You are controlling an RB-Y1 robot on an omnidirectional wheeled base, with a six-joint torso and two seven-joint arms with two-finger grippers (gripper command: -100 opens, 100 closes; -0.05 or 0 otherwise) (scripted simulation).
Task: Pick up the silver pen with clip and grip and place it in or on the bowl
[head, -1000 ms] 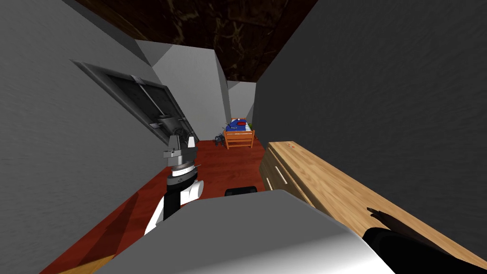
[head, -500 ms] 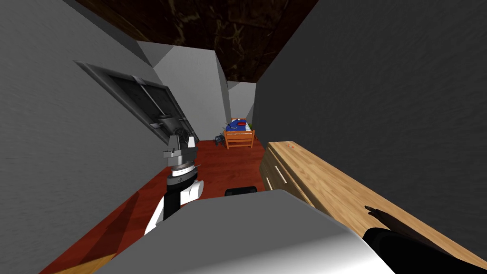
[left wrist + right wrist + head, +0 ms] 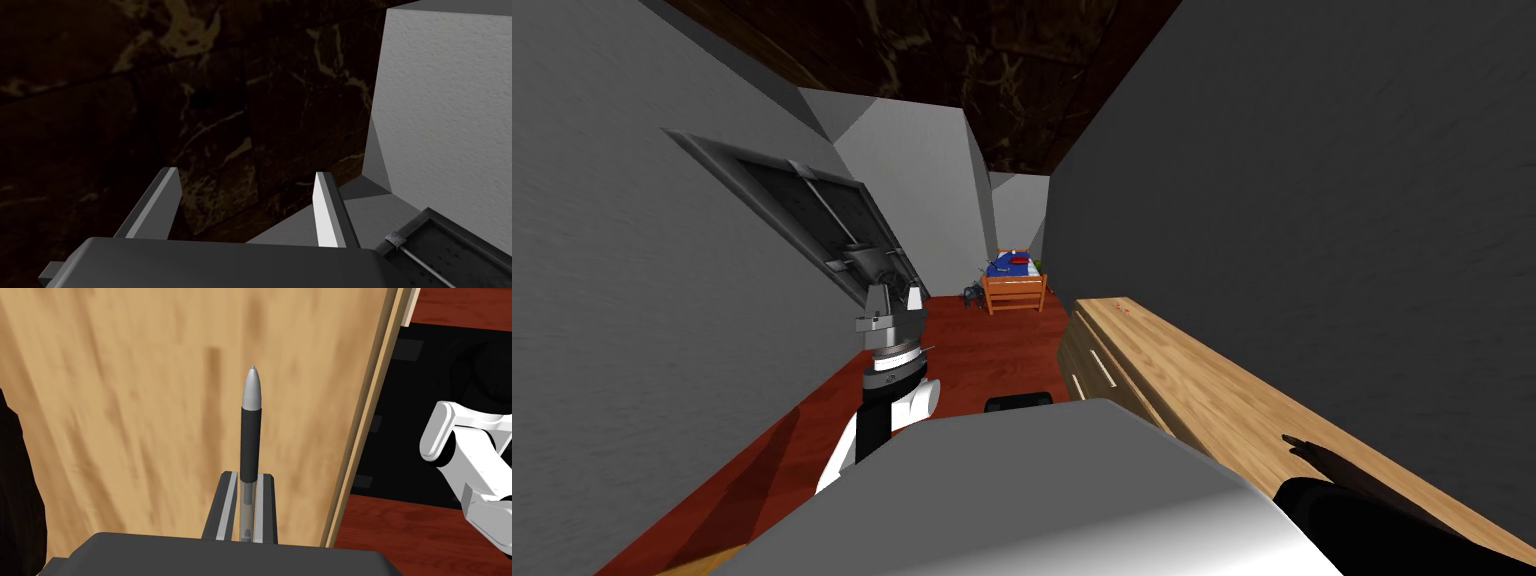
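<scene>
Long light wooden cabinet top is seen under the right gripper, beside the red-brown floor. Left gripper is held raised at the robot's left front, fingers spread, nothing between them. Right gripper's fingers are pinched on the clear rear barrel of the silver pen with black grip. The pen is held over the wood, tip pointing away from the gripper.

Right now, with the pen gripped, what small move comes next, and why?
Probably raise the right gripper a little: its fingers press the pen by its sides, with the tip out over the wooden top, so clearance first seems safest.
</scene>
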